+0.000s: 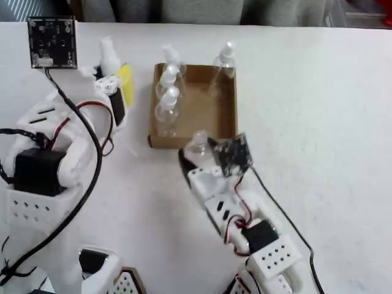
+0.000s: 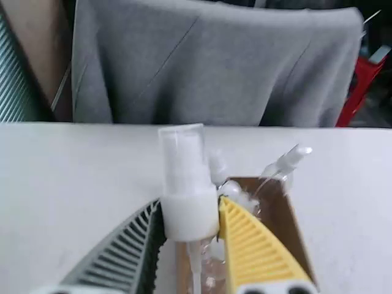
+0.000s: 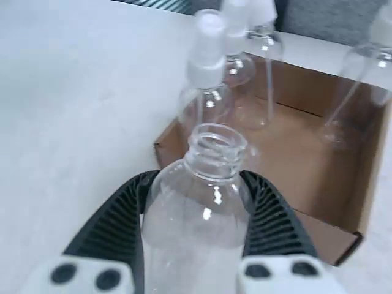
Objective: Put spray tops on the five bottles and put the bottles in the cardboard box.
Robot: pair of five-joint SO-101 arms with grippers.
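Pinching spray top (image 2: pixel 182 180), tube (image 2: pixel 195 272) dangling, left gripper (image 2: pixel 190 209)

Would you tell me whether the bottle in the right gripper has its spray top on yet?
Off: the bottle has a bare, open threaded neck in the right gripper, while the left gripper grips a spray top.
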